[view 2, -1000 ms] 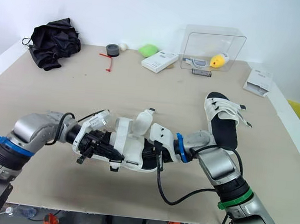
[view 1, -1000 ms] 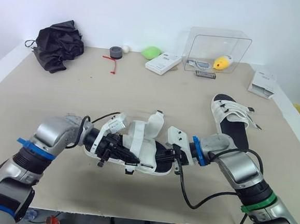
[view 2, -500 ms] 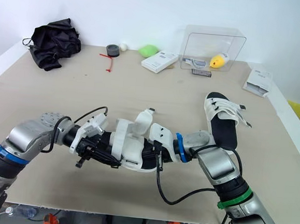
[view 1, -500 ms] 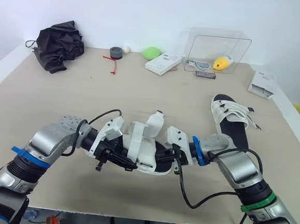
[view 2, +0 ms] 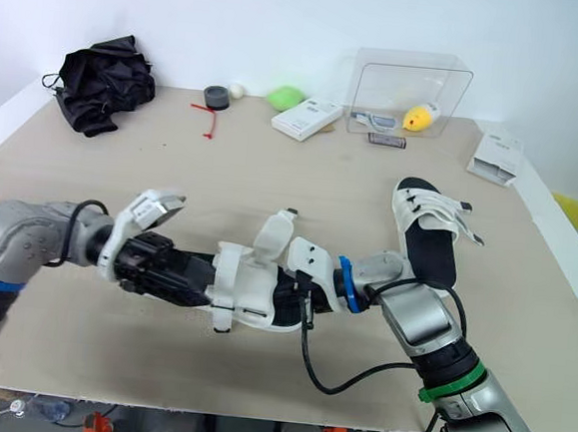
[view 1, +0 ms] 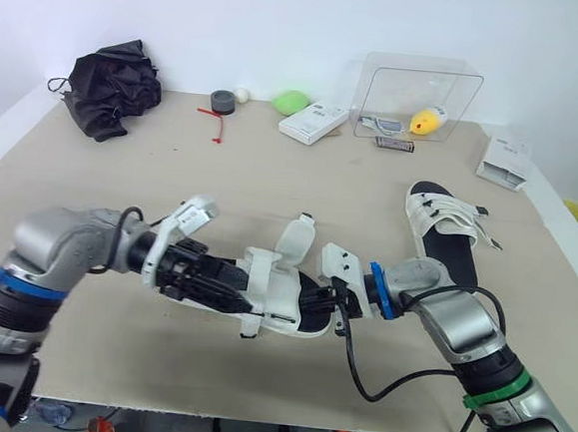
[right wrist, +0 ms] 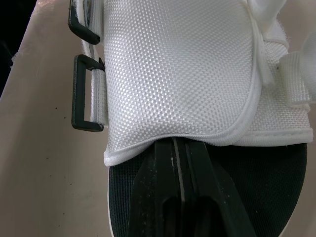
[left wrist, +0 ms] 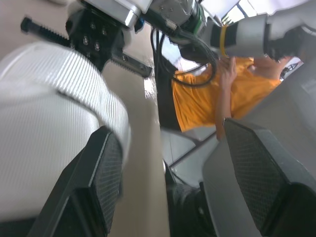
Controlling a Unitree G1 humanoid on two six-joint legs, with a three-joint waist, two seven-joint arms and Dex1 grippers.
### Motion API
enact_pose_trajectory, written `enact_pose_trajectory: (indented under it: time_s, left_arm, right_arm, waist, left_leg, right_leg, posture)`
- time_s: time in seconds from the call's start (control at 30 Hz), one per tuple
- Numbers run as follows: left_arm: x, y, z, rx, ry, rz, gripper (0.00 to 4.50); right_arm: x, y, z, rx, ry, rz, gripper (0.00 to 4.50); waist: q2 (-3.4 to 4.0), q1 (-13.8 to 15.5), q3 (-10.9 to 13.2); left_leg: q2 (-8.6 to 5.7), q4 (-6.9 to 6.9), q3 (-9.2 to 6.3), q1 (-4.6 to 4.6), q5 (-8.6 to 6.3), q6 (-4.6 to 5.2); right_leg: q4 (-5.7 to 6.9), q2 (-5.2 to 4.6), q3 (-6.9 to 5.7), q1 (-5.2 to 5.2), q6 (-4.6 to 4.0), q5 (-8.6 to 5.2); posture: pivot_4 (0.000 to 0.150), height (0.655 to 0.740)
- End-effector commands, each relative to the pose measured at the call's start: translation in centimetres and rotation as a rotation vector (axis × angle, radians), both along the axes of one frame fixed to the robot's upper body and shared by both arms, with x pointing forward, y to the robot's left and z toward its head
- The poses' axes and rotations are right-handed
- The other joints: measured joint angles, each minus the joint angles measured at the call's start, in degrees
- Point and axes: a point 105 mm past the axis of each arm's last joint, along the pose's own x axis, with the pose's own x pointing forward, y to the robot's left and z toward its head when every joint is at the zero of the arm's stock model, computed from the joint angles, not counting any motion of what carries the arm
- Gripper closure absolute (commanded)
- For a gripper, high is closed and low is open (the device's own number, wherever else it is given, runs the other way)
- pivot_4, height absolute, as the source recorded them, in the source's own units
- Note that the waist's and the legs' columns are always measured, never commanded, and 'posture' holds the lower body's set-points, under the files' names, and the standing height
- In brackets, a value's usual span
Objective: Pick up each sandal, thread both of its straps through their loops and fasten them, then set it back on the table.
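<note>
A white-strapped sandal (view 1: 284, 301) with a black footbed lies at the table's near middle, one strap flap (view 1: 290, 244) standing up. My left gripper (view 1: 225, 289) is at its left end, open, with a white woven strap (left wrist: 54, 123) against the outside of one finger (left wrist: 101, 177) and nothing between the jaws. My right gripper (right wrist: 178, 148) is shut, lying on the footbed at the sandal's right end, its tips tucked under the white upper's edge beside two black loops (right wrist: 85, 94). A second sandal (view 1: 446, 233) lies to the right with its straps unfastened.
Along the back edge sit a black cloth (view 1: 111, 84), a tape roll (view 1: 223, 101), a red tie (view 1: 214, 122), a green object (view 1: 292, 101), a white box (view 1: 314, 122) and a clear box (view 1: 419, 96). A white packet (view 1: 506, 160) lies far right. A person's orange shirt (left wrist: 207, 94) is beyond my right arm.
My left gripper has gone from shut to open and drawn back leftwards from the sandal's straps. The strap flap stands as before. The right gripper has stayed put.
</note>
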Motion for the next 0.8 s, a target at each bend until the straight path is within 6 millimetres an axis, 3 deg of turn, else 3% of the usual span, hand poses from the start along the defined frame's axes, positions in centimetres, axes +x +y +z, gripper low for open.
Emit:
enact_pose_trajectory:
  time_s: [0.03,0.17,0.23,0.33,0.47,0.67,0.8]
  left_arm:
    - [-1.7,2.3,1.1,0.030,0.017,-0.082,1.27]
    - [-3.3,3.4,-0.2,0.091,0.055,-0.105,1.27]
    - [-3.8,3.5,-2.2,0.130,-0.012,-0.121,1.27]
    - [-3.3,2.7,-5.2,0.147,-0.161,-0.065,1.27]
    - [-2.6,1.5,-7.5,0.112,-0.253,0.021,1.27]
    - [-1.9,0.4,-8.9,0.083,-0.321,0.098,1.27]
    - [-2.2,-0.3,-8.4,0.041,-0.269,0.084,1.27]
  right_arm:
    - [-1.3,-0.5,-3.0,-0.069,0.121,0.003,4.50]
    - [-1.4,-0.5,-3.1,-0.070,0.121,0.008,4.50]
    - [-1.3,-0.4,-3.1,-0.069,0.121,0.010,4.50]
    - [-1.3,-0.3,-3.0,-0.067,0.120,0.013,4.50]
    - [-1.4,-0.3,-3.1,-0.066,0.120,0.013,4.50]
    - [-1.6,-0.4,-3.1,-0.071,0.124,0.014,4.50]
    - [-1.6,-0.5,-3.0,-0.074,0.123,0.015,4.50]
  waist:
    - [0.01,0.0,0.0]
    - [0.01,0.0,0.0]
    - [0.02,0.0,0.0]
    - [0.12,0.1,0.0]
    - [0.04,0.3,-0.1]
    - [0.05,0.2,-0.1]
    - [0.06,0.2,-0.1]
  left_leg:
    - [-0.01,-0.02,0.01,0.01,0.00,0.00]
    - [0.04,-0.06,0.05,0.02,0.00,0.00]
    - [0.05,-0.06,0.05,0.01,0.00,0.00]
    - [0.03,-0.09,0.13,0.07,-0.01,0.01]
    - [0.08,-0.06,0.07,0.04,-0.01,0.00]
    - [0.07,-0.07,0.09,0.05,-0.01,0.01]
    - [0.06,-0.07,0.07,0.05,-0.02,0.03]
  right_leg:
    - [0.00,-0.02,0.00,0.00,-0.03,-0.02]
    - [0.00,-0.12,0.01,0.00,-0.09,-0.06]
    - [0.00,-0.13,0.00,0.00,-0.09,-0.06]
    - [0.00,-0.22,0.07,0.01,-0.19,-0.03]
    - [0.01,-0.18,0.00,0.01,-0.22,-0.01]
    - [0.02,-0.17,0.03,0.01,-0.22,-0.01]
    - [0.02,-0.17,0.01,0.02,-0.24,0.00]
  posture:
    - [0.150,0.7400]
    - [0.150,0.7400]
    - [0.150,0.7400]
    - [0.150,0.7400]
    - [0.150,0.7400]
    - [0.150,0.7400]
    - [0.150,0.7400]
